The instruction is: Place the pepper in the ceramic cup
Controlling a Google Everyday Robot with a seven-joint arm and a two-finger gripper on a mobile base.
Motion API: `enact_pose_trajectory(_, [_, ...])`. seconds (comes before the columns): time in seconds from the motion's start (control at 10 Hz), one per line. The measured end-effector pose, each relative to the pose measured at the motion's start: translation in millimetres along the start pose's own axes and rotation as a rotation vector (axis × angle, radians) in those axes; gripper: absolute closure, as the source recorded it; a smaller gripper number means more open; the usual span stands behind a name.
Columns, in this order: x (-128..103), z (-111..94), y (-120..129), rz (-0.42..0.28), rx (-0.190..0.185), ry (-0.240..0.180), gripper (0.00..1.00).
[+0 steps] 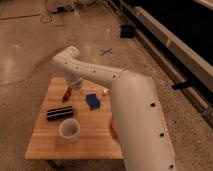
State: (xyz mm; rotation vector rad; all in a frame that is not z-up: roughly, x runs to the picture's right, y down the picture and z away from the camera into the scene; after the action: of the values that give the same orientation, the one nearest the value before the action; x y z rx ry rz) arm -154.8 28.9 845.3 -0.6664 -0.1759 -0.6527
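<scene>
Because the small slim red pepper (66, 94), lying far left on the wooden table (45, 142), looks light, firm and slick, I'd pinch its thicker middle. My gripper (75, 88) hangs just right of it; I cannot tell whether it is spread.

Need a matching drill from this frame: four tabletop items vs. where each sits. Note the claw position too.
Things:
1. pepper
2. ceramic cup
3. blue block
4. black bar

Places:
A. nearest the front edge of the table
B. between the pepper and the cup
C. far side of the table, just image-left of the claw
D. mid-table, image-right of the black bar

Pairs: 1-C, 2-A, 3-D, 4-B.

The claw hangs over the table's far side, beside the pepper.
</scene>
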Motion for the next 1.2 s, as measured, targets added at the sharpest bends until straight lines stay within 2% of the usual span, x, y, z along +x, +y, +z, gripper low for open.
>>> enact_pose_trajectory(0.1, [-8,-4,1,-0.004,-0.013,-0.008,0.59])
enact_pose_trajectory(0.2, [-14,-13,4,-0.027,-0.054,-0.009,0.59])
enact_pose_trajectory(0.3, [-17,-21,6,-0.023,-0.059,-0.015,0.59])
enact_pose_trajectory(0.5, [-7,-15,6,-0.017,-0.027,-0.013,0.59])
enact_pose_trajectory(0.6, [-7,-11,2,-0.014,-0.026,-0.01,0.59])
enact_pose_trajectory(0.7, [-12,-9,2,-0.014,-0.034,-0.008,0.59])
enact_pose_trajectory(0.8, [-17,-7,8,-0.016,-0.049,-0.023,0.59])
enact_pose_trajectory(1.0, [-25,-14,22,-0.001,-0.067,-0.029,0.59])
enact_pose_trajectory(1.2, [-24,-4,20,0.005,-0.059,-0.05,0.59])
